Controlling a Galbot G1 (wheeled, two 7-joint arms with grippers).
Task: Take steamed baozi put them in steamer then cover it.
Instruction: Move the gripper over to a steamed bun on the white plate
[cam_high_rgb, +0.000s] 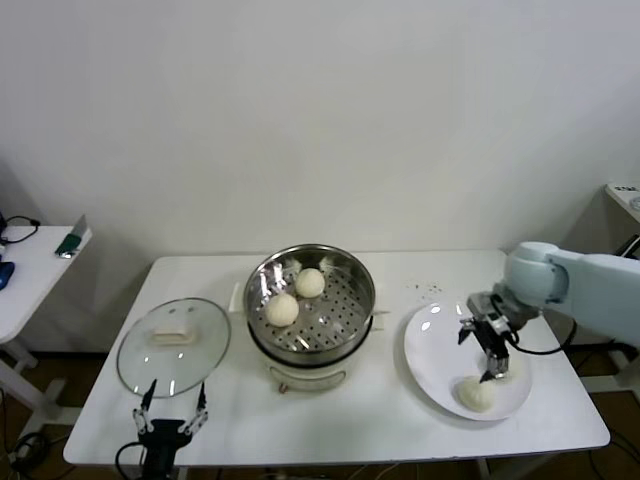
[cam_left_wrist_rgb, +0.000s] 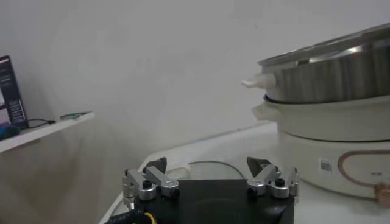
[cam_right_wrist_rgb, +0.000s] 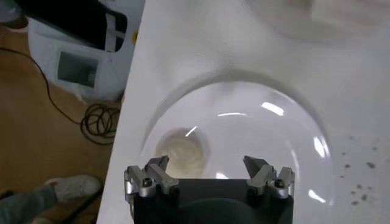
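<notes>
Two cream-white baozi (cam_high_rgb: 310, 282) (cam_high_rgb: 282, 310) lie in the shiny steel steamer (cam_high_rgb: 345, 330) on its white pot base at the table's middle. Two baozi (cam_high_rgb: 476, 393) lie on the white plate (cam_high_rgb: 430, 350) at the right; one also shows in the right wrist view (cam_right_wrist_rgb: 180, 154). My right gripper (cam_high_rgb: 483, 352) hangs open and empty just above the plate, a little behind that baozi; in its own view (cam_right_wrist_rgb: 206, 165) the bun sits off to one finger's side. My left gripper (cam_high_rgb: 172, 408) is open and empty at the table's front left edge, near the glass lid (cam_high_rgb: 174, 345).
The glass lid with its cream handle lies flat on the table left of the steamer. The steamer's wall (cam_left_wrist_rgb: 341, 67) and pot base show close in the left wrist view. A side table (cam_high_rgb: 30, 265) stands far left. Crumbs (cam_high_rgb: 430, 290) lie behind the plate.
</notes>
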